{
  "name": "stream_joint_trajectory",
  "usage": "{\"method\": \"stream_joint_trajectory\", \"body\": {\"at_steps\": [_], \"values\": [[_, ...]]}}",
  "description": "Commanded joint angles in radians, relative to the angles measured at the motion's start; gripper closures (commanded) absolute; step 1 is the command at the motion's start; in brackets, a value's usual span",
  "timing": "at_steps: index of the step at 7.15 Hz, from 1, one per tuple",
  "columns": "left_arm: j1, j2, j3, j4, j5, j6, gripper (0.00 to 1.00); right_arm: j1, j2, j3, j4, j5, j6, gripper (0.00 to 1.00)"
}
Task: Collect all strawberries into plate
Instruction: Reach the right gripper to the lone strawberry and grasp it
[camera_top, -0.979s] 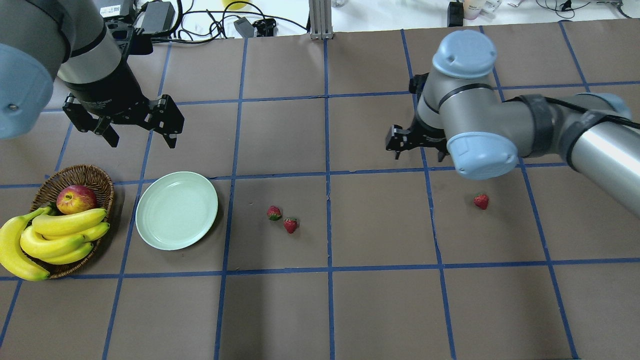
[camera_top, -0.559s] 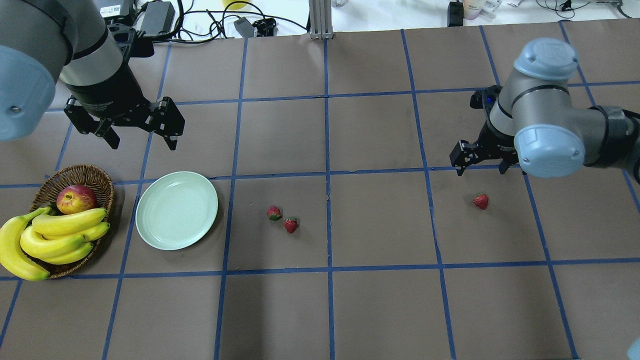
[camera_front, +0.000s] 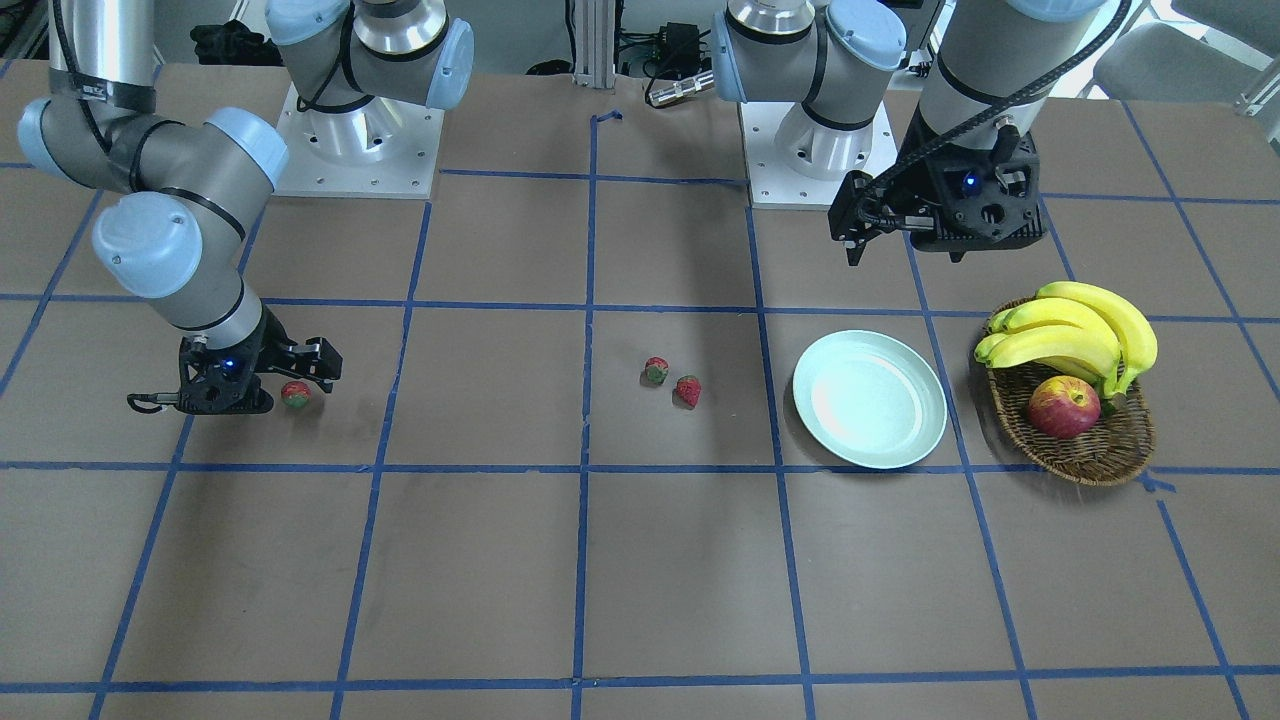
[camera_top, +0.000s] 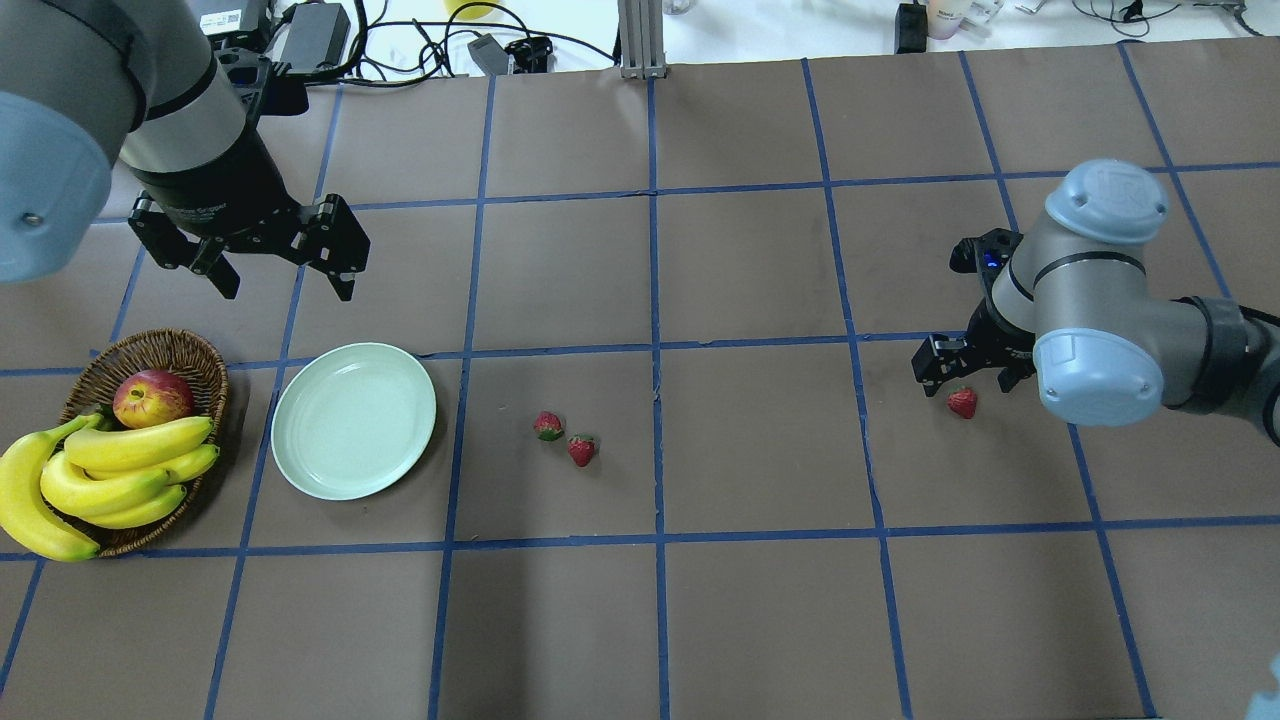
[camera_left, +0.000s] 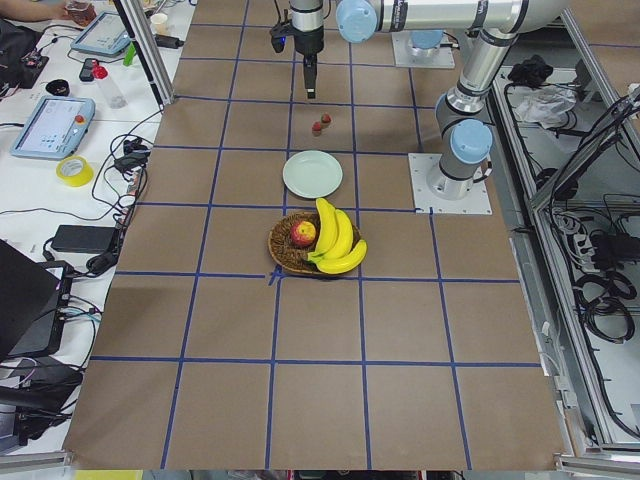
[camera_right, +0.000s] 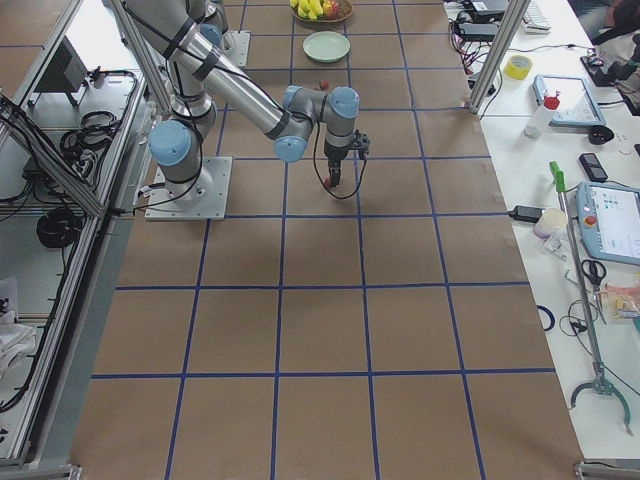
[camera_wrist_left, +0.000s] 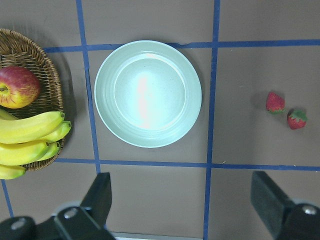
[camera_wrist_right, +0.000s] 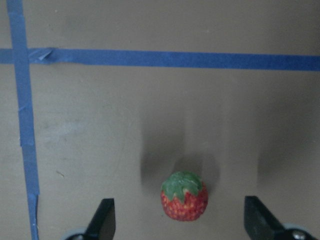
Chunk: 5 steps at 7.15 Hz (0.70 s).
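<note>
Three small red strawberries lie on the brown table. Two sit together near the middle (camera_top: 548, 426) (camera_top: 582, 451); they also show in the left wrist view (camera_wrist_left: 275, 102) (camera_wrist_left: 297, 119). The third strawberry (camera_top: 962, 402) lies alone at the right. My right gripper (camera_top: 965, 380) is open and low over it; in the right wrist view the strawberry (camera_wrist_right: 184, 196) sits between the two fingers (camera_wrist_right: 103, 219), untouched. The pale green plate (camera_top: 353, 420) is empty. My left gripper (camera_top: 285, 283) is open and empty, hovering behind the plate.
A brown wicker basket (camera_top: 196, 352) with bananas (camera_top: 120, 465) and a red-yellow apple (camera_top: 152, 397) stands left of the plate. Cables and boxes (camera_top: 320, 35) lie along the table's far edge. Blue tape lines grid the surface.
My right arm has swung right and toward the near side, dropping its open gripper down over the lone strawberry. The left arm, the plate and the strawberries have not moved.
</note>
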Motion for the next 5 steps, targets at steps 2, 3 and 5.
{"method": "stream_joint_trajectory", "body": {"at_steps": [2, 3, 5], "values": [[0.000, 0.000, 0.000, -0.001, 0.000, 0.000, 0.00, -0.002, 0.018, 0.050, -0.072, -0.009, -0.008, 0.13], [0.000, 0.000, -0.002, -0.001, 0.000, 0.000, 0.00, -0.002, 0.018, 0.059, -0.088, -0.011, -0.008, 0.17], [0.000, 0.000, -0.002, -0.001, 0.011, 0.000, 0.00, -0.003, 0.018, 0.060, -0.088, -0.008, -0.008, 0.66]]}}
